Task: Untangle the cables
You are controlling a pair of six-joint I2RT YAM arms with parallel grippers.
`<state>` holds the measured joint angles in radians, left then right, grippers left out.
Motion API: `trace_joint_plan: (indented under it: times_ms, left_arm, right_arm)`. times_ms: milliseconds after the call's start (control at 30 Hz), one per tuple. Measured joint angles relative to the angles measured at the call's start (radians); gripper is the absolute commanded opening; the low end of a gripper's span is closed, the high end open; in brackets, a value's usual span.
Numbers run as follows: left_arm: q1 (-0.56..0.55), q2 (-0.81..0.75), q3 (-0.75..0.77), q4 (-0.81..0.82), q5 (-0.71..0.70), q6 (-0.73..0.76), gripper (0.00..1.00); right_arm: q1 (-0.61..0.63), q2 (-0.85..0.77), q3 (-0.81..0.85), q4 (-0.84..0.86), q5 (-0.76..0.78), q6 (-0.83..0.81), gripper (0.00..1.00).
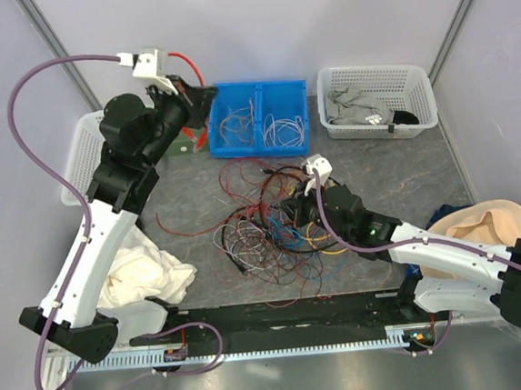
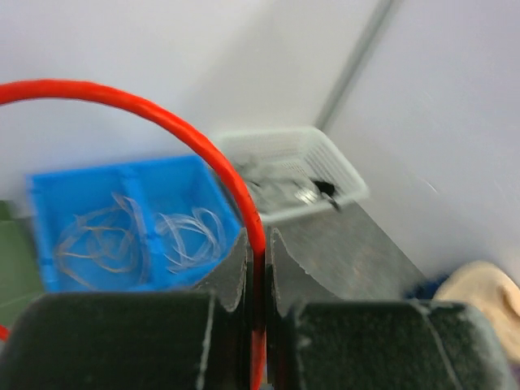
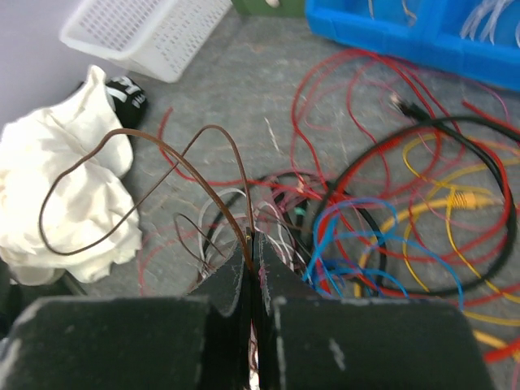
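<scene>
Left end effector [image 2: 258, 244] is closed tight on a red cable [image 2: 166, 114]; right end effector [image 3: 253, 250] is closed tight on a brown wire [image 3: 130, 134].
Seen from the top, the left one is raised at upper left beside a blue bin [image 1: 238, 149]. The tangled cables [image 1: 263, 227] lie mid-frame on the grey desk [image 1: 396, 174], with the right one at the tangle.
</scene>
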<state>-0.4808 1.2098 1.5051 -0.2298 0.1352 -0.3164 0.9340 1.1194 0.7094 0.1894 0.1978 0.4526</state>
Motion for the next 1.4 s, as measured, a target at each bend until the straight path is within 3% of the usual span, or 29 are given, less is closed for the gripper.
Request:
trace_joint_plan:
  times_ms: [167,300,500,667,700,733,800,833,1100,1233,1400]
  left_arm:
    - [0.063,0.091,0.116,-0.051,-0.280,0.023,0.02]
    - [0.198,0.187,0.127,-0.095,-0.413,-0.002,0.02]
    - [0.433,0.409,0.196,-0.201,-0.446,-0.116,0.02]
    - [0.554,0.574,0.281,-0.255,-0.446,-0.165,0.02]
    - [0.566,0.597,0.297,-0.256,-0.446,-0.165,0.10]
    - [0.575,0.621,0.315,-0.257,-0.446,-0.166,0.38]
    - [0.589,0.664,0.347,-0.260,-0.445,-0.164,0.61]
    - [0.596,0.684,0.365,-0.268,-0.441,-0.169,0.98]
    - [0.609,0.719,0.399,-0.313,-0.413,-0.196,0.99]
    - [0.566,0.621,0.322,-0.306,-0.394,-0.196,0.99]
    - [0.312,0.333,0.075,-0.241,-0.396,-0.195,0.99]
  right_arm:
    - [0.000,-0.068,-0.075,-0.035,0.029,0.016,0.00]
    - [0.000,-0.115,-0.100,-0.055,0.042,0.022,0.00]
    - [0.000,-0.179,-0.133,-0.068,0.051,0.022,0.00]
    - [0.000,-0.228,-0.153,-0.093,0.064,0.017,0.00]
    - [0.000,-0.235,-0.153,-0.095,0.068,0.013,0.00]
    - [0.000,-0.241,-0.153,-0.097,0.072,0.010,0.00]
    - [0.000,-0.246,-0.153,-0.098,0.077,-0.003,0.00]
    - [0.000,-0.246,-0.153,-0.100,0.081,-0.008,0.00]
    - [0.000,-0.185,-0.150,-0.100,0.089,-0.029,0.00]
    - [0.000,-0.164,-0.150,-0.100,0.089,-0.028,0.00]
    - [0.000,-0.174,-0.150,-0.106,0.100,-0.026,0.00]
